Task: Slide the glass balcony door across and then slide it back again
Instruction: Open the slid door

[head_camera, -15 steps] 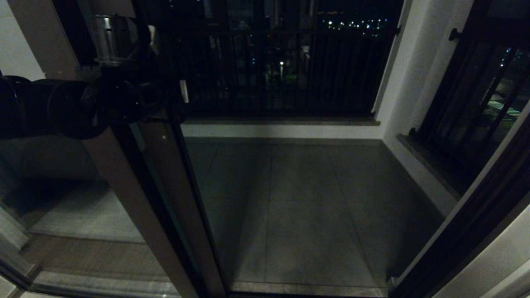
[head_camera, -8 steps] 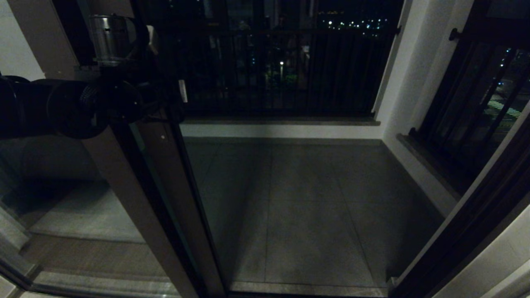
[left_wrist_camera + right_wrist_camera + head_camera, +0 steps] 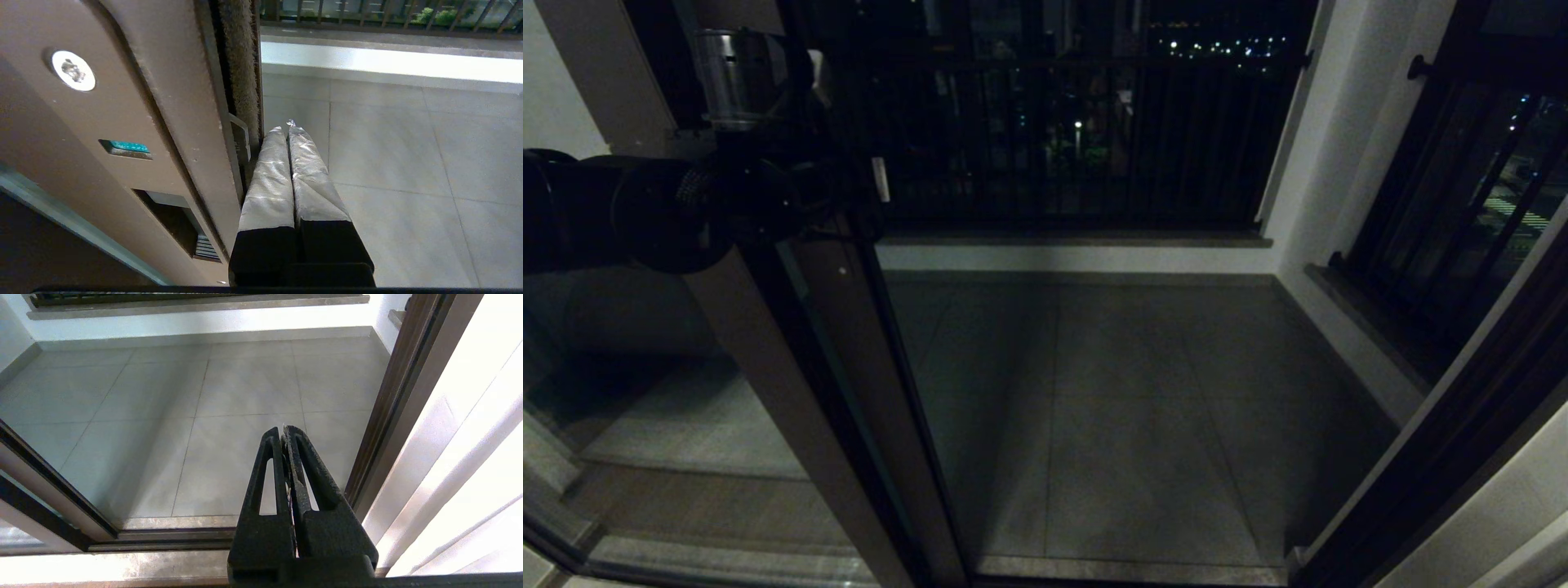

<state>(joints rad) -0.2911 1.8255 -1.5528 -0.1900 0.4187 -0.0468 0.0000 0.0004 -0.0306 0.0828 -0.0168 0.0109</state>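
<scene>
- Balcony floor [image 3: 1127, 408] of grey tiles fills the middle of the head view, doorway wide open onto it.
- Black-barred railing [image 3: 1078, 139] runs across at 12 o'clock, city lights behind.
- Glass balcony door [image 3: 849, 392] sits slid over toward 9 o'clock, its brown stile slanting from about 10 down to 6. Wrist cam shows a screw [image 3: 73, 70] and the recessed slot handle [image 3: 175, 220] on that stile.
- Left gripper [image 3: 286, 126] is up at 10 o'clock, fingers pressed together with nothing between them, lying right against the stile's edge by the brush seal.
- Right gripper [image 3: 284, 430] hangs over the floor tiles, near the brown door frame [image 3: 392, 400], jaws closed and empty too.
</scene>
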